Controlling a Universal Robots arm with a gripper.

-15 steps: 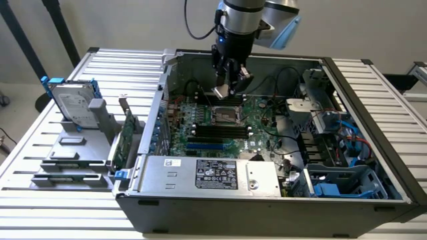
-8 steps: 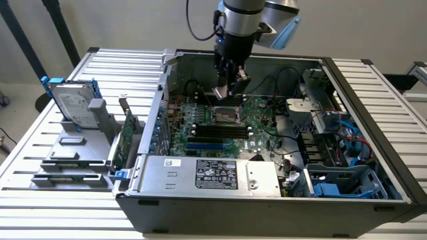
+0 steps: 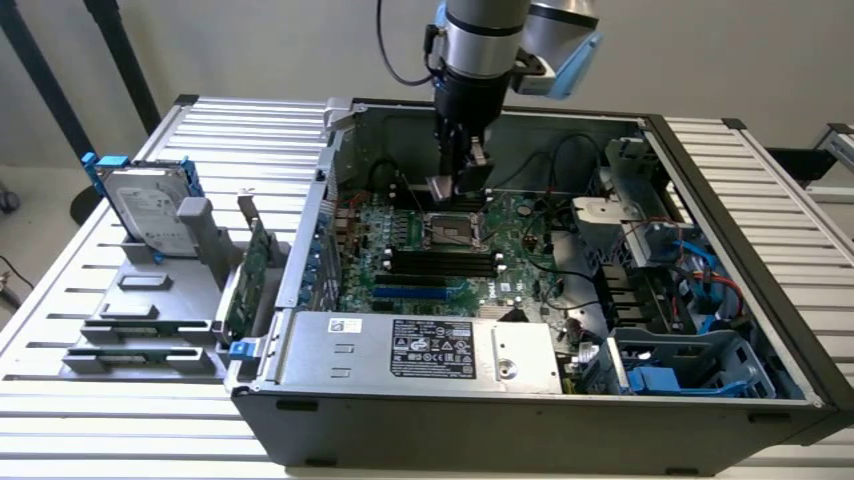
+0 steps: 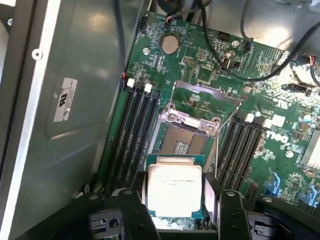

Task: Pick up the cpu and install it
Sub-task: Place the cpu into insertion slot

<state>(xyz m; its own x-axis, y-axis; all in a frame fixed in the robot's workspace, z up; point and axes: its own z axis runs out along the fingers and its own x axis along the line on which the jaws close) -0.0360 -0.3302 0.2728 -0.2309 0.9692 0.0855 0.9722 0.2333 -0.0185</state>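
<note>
Slatted metal tabletop [image 3: 134,420] carries an open computer case [image 3: 534,425] in the exterior view, where the arm reaches down into it and the hand [image 3: 454,186] holds the cpu [image 3: 442,189] just above the open socket [image 3: 451,229] on the motherboard [image 3: 518,215] (pick-up done, seating not yet, as I judge it). In the wrist view the cpu [image 4: 174,189] sits clamped flat between the dark fingers [image 4: 131,210] of the hand [image 4: 176,212], silver top up, near the uncovered socket [image 4: 185,142] but apart from it. Placing it likely calls for edges squared to the socket and a gentle lowering.
</note>
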